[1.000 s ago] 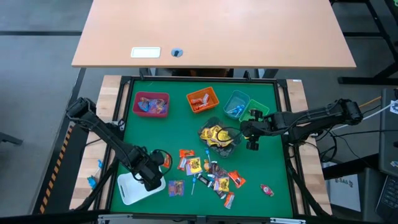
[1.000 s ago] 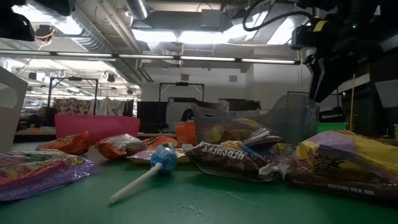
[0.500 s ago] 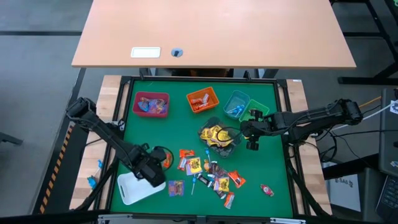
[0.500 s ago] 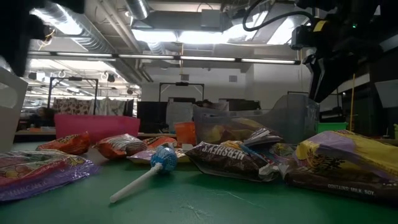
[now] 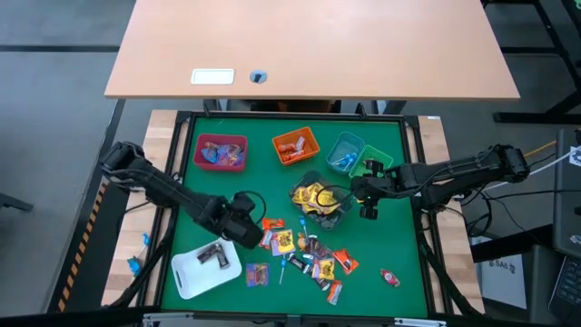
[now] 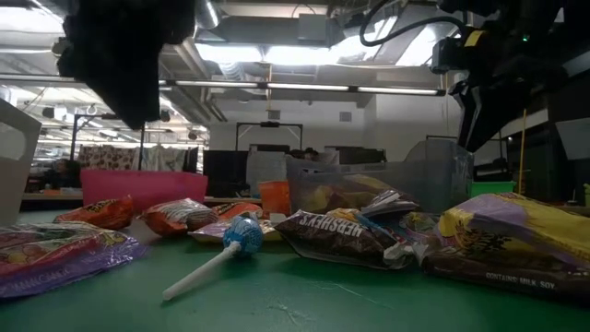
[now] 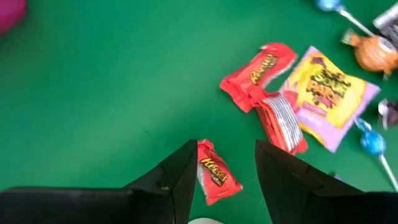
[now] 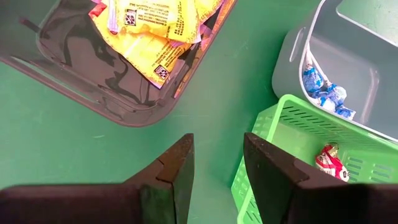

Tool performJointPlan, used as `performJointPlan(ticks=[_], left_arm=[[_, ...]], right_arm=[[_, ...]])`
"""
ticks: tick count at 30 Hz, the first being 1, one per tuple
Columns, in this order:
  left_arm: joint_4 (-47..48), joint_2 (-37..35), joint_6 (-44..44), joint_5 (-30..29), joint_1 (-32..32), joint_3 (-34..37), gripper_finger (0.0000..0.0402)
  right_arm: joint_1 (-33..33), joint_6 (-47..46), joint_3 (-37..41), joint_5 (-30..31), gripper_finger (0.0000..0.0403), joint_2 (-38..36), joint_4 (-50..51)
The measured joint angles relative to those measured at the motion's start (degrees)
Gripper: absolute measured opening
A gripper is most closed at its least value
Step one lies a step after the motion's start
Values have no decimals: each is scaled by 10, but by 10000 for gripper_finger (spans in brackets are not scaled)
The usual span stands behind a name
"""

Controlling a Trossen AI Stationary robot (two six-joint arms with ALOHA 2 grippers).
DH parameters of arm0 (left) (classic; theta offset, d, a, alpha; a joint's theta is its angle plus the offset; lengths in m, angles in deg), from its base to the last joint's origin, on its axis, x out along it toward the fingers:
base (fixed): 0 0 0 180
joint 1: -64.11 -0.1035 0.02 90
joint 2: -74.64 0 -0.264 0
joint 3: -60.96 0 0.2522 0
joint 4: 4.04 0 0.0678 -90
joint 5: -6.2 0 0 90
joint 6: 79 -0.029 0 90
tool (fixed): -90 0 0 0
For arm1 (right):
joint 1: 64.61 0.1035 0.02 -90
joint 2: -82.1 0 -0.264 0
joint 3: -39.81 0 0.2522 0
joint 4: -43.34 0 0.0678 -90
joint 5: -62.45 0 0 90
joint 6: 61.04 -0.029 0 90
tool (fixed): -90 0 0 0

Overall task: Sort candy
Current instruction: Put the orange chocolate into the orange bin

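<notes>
Hovering over the green bench (image 5: 399,263), the left pincer (image 5: 247,229) is standing with its fingers (image 7: 177,180) spread apart and nothing between them. Right under the gap an orange Reese's packet (image 7: 213,179) is lying flat on the mat. Just past that pincer a red packet (image 7: 258,71) and a yellow-and-purple packet (image 7: 326,93) are sitting side by side, with a striped wrapper (image 7: 281,121) tucked against both. The main scatter of candy (image 5: 304,257) is spreading out beyond it toward the middle of the bench. Behind the left pincer, a white tray (image 5: 201,272) is sitting with two dark brown packets (image 5: 214,254) on it.

Over on the other side, the right pincer (image 5: 368,202) is hanging with its fingers (image 8: 177,168) parted too, also empty. Beside it a clear bin (image 8: 93,68) is holding yellow packets (image 8: 155,37), and on its other side a green bin (image 8: 292,162) has one red sweet (image 8: 331,163) in it. Further from it a grey-blue bin (image 8: 348,68) is carrying blue sweets (image 8: 320,87). Farthest off, an orange bin (image 5: 296,144) and a pink bin (image 5: 221,152) are lining the back edge, each with sweets inside.
</notes>
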Motion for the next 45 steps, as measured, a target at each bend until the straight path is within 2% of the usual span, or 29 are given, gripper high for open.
performJointPlan(ticks=[8,16,35,39,45], left_arm=[[-6,37,42,50,-22,7,150],[-7,73,43,93,-35,7,150],[-40,166,40,105,-34,6,150],[-43,168,14,105,-34,5,133],[-45,168,10,105,-34,5,83]], right_arm=[[0,0,0,0,138,0,0],[0,0,0,0,138,0,0],[0,0,0,0,138,0,0],[0,0,0,0,138,0,0],[0,0,0,0,138,0,0]])
